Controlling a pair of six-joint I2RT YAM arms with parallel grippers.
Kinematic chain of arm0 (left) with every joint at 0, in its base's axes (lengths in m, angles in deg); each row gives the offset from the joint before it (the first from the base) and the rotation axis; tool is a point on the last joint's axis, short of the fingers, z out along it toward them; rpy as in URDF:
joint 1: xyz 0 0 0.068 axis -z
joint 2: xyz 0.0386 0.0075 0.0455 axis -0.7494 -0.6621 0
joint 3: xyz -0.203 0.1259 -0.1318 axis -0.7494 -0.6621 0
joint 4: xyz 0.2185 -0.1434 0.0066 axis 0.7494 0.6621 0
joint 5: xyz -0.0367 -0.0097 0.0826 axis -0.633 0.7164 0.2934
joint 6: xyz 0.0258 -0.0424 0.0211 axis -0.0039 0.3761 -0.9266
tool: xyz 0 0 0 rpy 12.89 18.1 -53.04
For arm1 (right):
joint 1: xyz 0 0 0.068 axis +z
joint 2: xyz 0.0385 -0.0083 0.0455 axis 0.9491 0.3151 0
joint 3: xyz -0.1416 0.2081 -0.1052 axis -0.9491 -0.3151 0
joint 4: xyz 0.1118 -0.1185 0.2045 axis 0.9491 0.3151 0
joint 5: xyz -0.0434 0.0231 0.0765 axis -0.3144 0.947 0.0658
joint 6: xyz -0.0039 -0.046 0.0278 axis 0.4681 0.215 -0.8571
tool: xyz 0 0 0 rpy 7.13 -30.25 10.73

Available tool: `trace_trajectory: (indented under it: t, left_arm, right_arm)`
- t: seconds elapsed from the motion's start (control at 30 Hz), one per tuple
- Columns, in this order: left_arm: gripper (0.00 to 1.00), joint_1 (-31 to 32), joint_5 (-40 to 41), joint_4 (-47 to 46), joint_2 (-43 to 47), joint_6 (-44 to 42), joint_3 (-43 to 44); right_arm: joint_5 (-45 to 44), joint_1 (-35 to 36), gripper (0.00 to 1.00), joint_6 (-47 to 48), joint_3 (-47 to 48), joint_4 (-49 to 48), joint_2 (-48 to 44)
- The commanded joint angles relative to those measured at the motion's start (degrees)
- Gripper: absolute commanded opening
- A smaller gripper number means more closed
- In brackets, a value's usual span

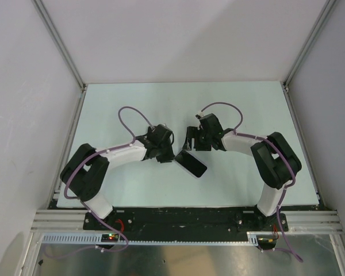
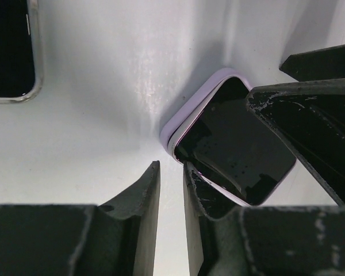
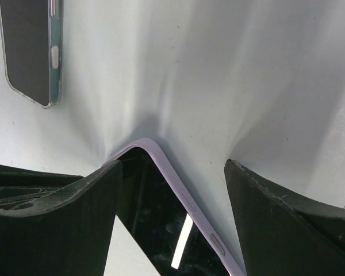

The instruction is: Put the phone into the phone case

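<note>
While the phone (image 1: 191, 164) lies flat and screen up on the table (image 1: 132, 103) between my two arms, a lilac case (image 2: 187, 112) wraps the edge I can see. My left gripper (image 2: 171, 172) is narrow, with only bare table in the slit between its fingers, and one finger lies against the phone's near edge. My right gripper (image 3: 172, 164) stands wide over a corner of the phone, gripping nothing. One finger overlaps the screen and the other stays apart. A dark slab (image 3: 29, 52) with a clear rim lies well apart.
</note>
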Motion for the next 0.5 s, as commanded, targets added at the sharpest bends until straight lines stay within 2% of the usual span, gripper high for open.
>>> trace_trajectory:
  t: [0.0,0.47]
  left_arm:
    - [0.26,0.4,0.2,-1.8,-0.7,1.6,2.1]
    - [0.21,0.6,1.9,-1.7,-3.6,1.0,4.1]
  right_arm:
    - [-1.4,-0.3,0.77,0.6,-0.4,1.5,1.3]
    - [-0.7,-0.7,0.74,0.7,-0.4,1.1,2.4]
